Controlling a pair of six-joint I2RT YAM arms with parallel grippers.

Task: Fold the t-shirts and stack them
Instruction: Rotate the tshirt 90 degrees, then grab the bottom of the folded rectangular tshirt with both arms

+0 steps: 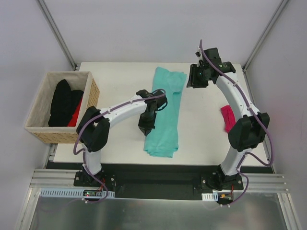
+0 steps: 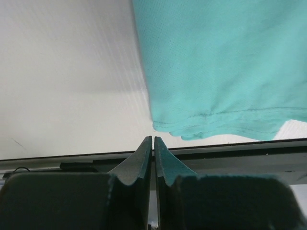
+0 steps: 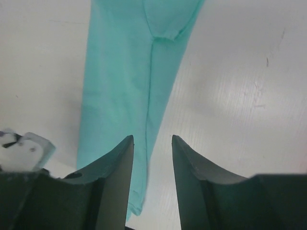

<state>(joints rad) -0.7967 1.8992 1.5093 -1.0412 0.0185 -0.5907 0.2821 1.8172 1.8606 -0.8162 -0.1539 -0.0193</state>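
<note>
A white table (image 1: 120, 86) stands between pale grey walls (image 1: 144, 28), with a wicker basket (image 1: 41, 132) at 9 o'clock holding black cloth (image 1: 64, 103) and a scrap of red cloth (image 1: 76, 116). The teal t-shirt (image 1: 165, 120), folded into a long strip, runs from 12 to 6 across the middle; the pink t-shirt (image 1: 227, 117) at 3 o'clock is mostly hidden behind the right arm. The left gripper (image 2: 153, 139) is clenched on nothing at the strip's 9 o'clock edge, and the right gripper (image 3: 152, 139) hangs released near its 1 o'clock corner.
</note>
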